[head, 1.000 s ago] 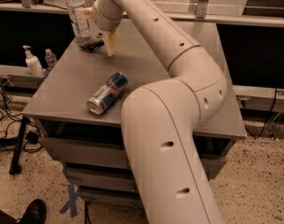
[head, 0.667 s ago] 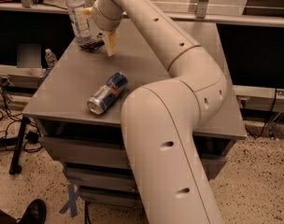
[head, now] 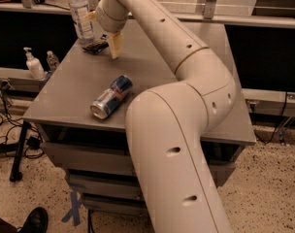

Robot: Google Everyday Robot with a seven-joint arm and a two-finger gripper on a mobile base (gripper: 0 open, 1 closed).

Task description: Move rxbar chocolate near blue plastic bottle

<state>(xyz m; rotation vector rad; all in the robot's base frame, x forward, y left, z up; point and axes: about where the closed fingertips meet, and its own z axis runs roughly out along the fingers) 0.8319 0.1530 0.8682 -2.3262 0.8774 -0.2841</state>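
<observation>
The rxbar chocolate [head: 95, 46], a flat black bar, lies on the grey table [head: 152, 76] at its far left corner, right by the foot of the blue plastic bottle [head: 81, 13], which stands upright. My gripper [head: 106, 37] hangs over that corner, just right of the bar and the bottle. It is open and holds nothing. One pale finger [head: 114, 45] points down beside the bar. My arm reaches across the table from the front.
A blue-and-silver drink can [head: 111, 96] lies on its side near the table's front left. A white pump bottle [head: 33, 64] and a tiny clear bottle [head: 52, 60] stand on a ledge left of the table. Cables lie on the floor at the left.
</observation>
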